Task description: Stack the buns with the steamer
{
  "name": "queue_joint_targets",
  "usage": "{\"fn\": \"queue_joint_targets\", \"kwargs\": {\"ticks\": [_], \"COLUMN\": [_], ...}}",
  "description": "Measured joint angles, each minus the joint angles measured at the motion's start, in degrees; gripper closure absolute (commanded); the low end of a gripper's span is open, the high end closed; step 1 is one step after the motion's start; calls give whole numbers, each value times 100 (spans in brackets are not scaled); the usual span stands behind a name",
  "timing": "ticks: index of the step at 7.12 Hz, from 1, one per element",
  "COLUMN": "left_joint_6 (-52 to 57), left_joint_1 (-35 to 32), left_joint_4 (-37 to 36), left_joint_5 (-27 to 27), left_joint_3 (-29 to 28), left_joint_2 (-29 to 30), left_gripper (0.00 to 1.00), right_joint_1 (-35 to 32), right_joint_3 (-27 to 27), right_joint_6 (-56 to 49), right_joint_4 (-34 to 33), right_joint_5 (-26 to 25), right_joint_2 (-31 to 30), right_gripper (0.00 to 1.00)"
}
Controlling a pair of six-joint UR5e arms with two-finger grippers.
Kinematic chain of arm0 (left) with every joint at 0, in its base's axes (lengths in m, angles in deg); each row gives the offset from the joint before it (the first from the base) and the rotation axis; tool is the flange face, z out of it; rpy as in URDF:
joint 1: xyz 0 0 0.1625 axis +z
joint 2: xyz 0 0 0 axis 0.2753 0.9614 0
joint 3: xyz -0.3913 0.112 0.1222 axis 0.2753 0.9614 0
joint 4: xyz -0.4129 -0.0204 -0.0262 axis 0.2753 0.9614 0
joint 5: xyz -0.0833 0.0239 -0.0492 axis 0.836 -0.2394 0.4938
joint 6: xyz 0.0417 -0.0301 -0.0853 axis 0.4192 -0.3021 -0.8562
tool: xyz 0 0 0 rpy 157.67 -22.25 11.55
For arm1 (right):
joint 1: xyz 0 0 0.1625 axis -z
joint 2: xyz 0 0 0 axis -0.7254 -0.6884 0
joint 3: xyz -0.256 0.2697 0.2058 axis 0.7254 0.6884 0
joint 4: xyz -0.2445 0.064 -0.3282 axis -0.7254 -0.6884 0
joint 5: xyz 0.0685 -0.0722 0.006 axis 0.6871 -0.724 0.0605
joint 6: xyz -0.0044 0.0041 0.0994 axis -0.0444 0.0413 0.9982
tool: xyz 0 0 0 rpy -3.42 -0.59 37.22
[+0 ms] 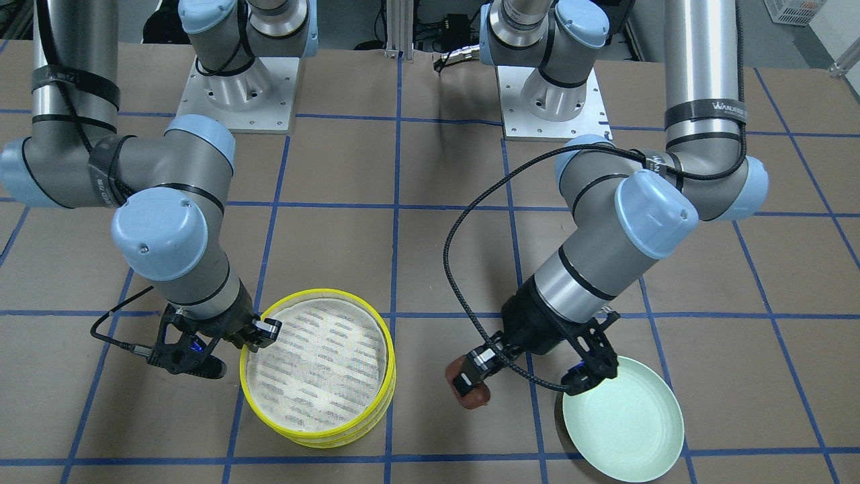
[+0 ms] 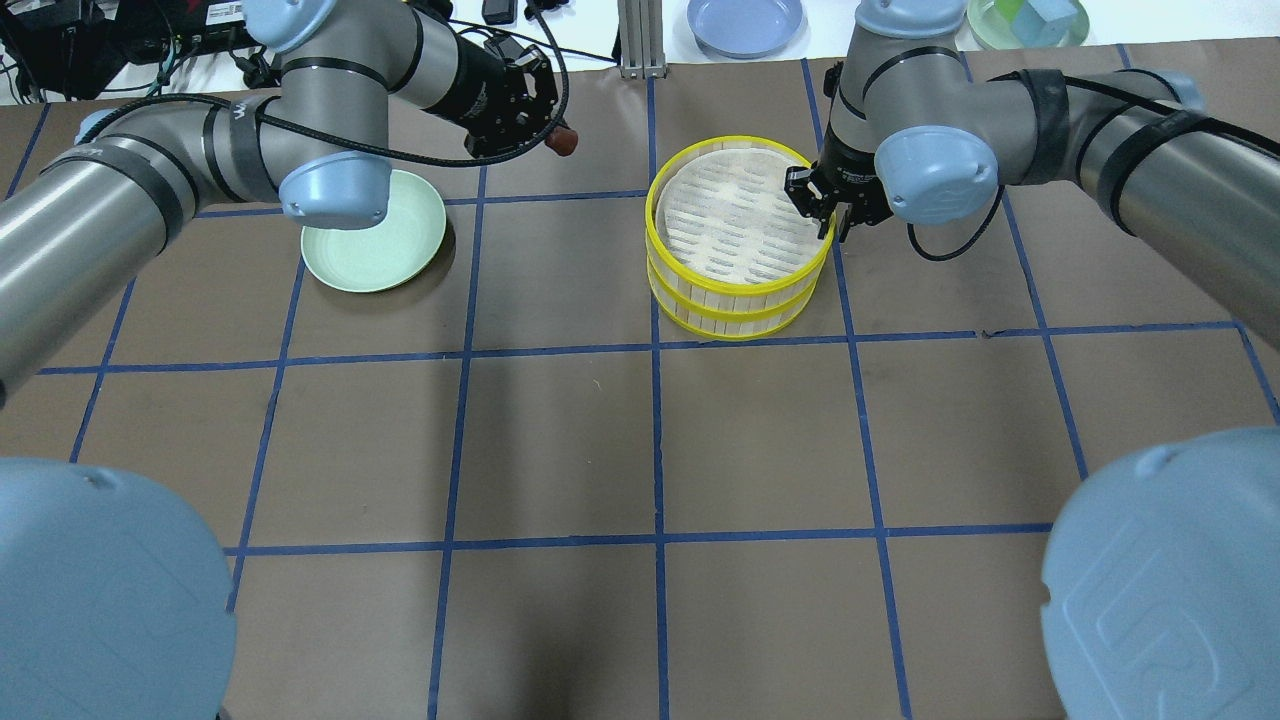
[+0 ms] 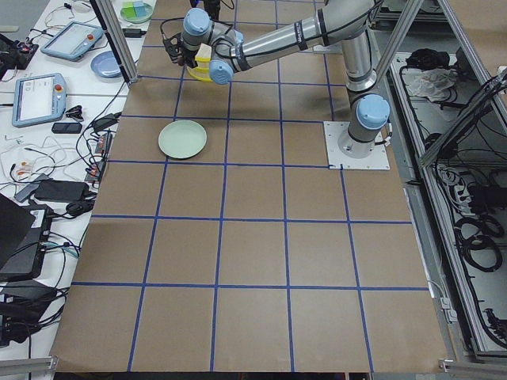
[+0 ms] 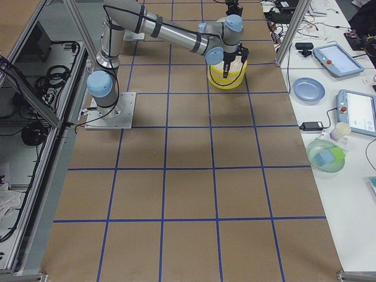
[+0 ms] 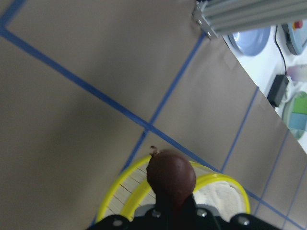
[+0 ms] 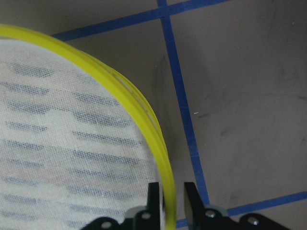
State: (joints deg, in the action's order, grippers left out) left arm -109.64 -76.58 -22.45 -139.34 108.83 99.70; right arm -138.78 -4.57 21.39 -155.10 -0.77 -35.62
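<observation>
The steamer [image 2: 740, 292] is two yellow-rimmed tiers stacked, with a white slatted liner on top; it also shows in the front view [image 1: 316, 431]. My right gripper [image 2: 826, 215] is opening around its top rim; in the right wrist view [image 6: 168, 199] the fingers straddle the yellow rim [image 6: 139, 110]. My left gripper [image 2: 553, 138] is shut on the dark reddish-brown bun [image 2: 566, 143], held in the air between the pale green plate [image 2: 375, 250] and the steamer. The bun also shows in the front view [image 1: 474, 398] and the left wrist view [image 5: 170, 173]. The plate is bare. The cream bun is out of view.
A blue plate [image 2: 745, 22] and a green bowl with blocks [image 2: 1030, 20] sit on the white bench beyond the table's far edge. An aluminium post [image 2: 640, 40] stands at the far middle. Brown table with blue grid lines.
</observation>
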Motion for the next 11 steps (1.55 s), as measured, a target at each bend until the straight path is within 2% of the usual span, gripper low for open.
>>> {"fn": "queue_joint_targets", "kwargs": {"ticks": [1,2,3,4,5,6,8,11], "left_joint_6": [-424,-661,-792,-863,-918,-1048,-1280,-1253], "left_joint_1": [-187,-388,-571,-746,-870,-949,-1010,-1009], "left_joint_4": [-186,-367,-459,-515,-552,-570,-595,-556], "left_joint_5": [217,302,328,332,333,342,347,354], "left_joint_3": [9,18,39,74,95,103,103,71], "left_joint_2": [71,164,256,342,405,442,449,343], "left_gripper": [100,100,73,22,5,0,1,1], "right_joint_1": [0,5,14,35,61,73,66,11], "right_joint_3": [-1,0,13,36,53,60,65,31], "right_joint_6": [-6,-30,-80,-145,-225,-296,-361,-679], "right_joint_4": [-46,-139,-208,-206,-10,417,1246,1909], "right_joint_5": [-12,-24,-34,-41,-47,-45,-39,-44], "right_joint_2": [12,19,3,-98,-353,-742,-1525,-2249], "right_gripper": [6,1,0,0,0,0,0,0]}}
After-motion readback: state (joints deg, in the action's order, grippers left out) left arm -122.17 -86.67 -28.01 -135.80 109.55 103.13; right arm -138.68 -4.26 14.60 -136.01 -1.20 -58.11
